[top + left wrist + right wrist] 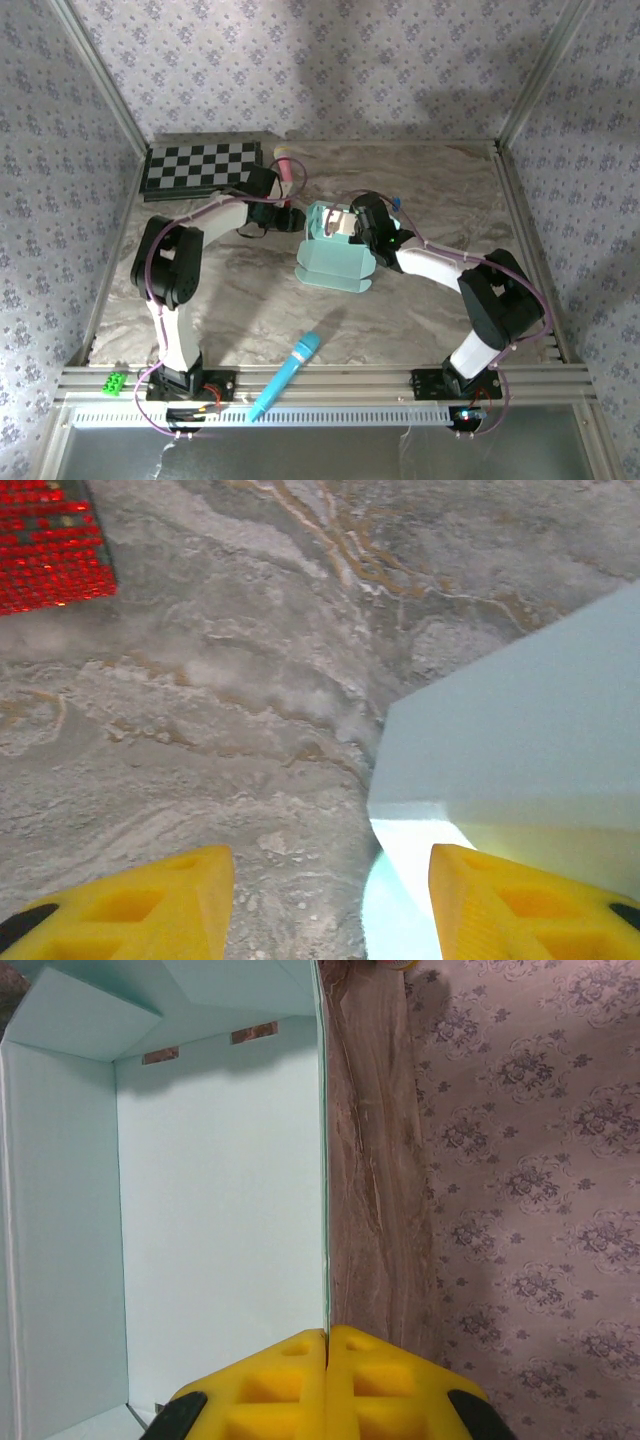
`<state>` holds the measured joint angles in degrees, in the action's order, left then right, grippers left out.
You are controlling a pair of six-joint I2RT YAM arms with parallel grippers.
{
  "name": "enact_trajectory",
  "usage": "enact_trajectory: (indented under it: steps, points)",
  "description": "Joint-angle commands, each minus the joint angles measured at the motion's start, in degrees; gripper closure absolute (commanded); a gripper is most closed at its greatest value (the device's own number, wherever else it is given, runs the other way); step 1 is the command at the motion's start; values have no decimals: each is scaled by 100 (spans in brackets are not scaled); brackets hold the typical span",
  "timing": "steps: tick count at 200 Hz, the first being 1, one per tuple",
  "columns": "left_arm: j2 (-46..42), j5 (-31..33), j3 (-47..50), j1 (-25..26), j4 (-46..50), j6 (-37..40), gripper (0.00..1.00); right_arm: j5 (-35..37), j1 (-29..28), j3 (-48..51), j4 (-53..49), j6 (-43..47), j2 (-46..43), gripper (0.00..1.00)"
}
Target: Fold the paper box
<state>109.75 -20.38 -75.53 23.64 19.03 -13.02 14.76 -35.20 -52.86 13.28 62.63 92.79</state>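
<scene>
Top view: a half-formed paper box of thin pale mint-blue card [335, 262] stands near the centre of the grey-brown marble-patterned table [230, 300], its walls raised, its top open and a rounded flap lying flat toward 6 o'clock. The left gripper [297, 220] lies at the box's 10 o'clock, just beside the outer face of the wall. In the left wrist view its yellow fingers [150, 905] stand well apart, so the pincer is open. The box's corner lies ahead of the gap toward 2 o'clock, and a strip of pale card lies on the table between the fingertips. Whether the fingertip at 3 o'clock touches the card cannot be told. The right gripper [327, 1355] reaches in from the box's 2 o'clock. In the right wrist view its two yellow fingers are pressed together on the upper edge of a side wall, so the pincer is closed and gripping the paper box. The box's interior with two small slots lies toward 10 o'clock. A black-and-white checkered board [200, 166] occupies the table's 11 o'clock corner. A bright blue stick-shaped microphone [290, 368] lies at the box's 7 o'clock, near the front rail. A small green toy brick [115, 381] rests on the rail at 8 o'clock.
</scene>
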Motion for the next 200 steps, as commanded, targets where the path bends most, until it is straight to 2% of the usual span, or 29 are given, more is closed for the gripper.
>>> enact_trajectory:
  steps: [1, 104, 161, 200]
  points:
    - [-262, -432, 40, 53, -234, 183, 47, 27, -66, -128, -26, 66, 88, 100]
    - [-62, -878, -29, 166, -576, 237, 46, 36, -97, -147, -35, 48, 116, 100]
    - [158, -916, -59, 201, -873, 233, 46, 9, -100, -169, -52, 44, 108, 100]
    - [307, -625, -64, 363, -1144, 401, 46, 0, -108, -176, -70, 36, 116, 100]
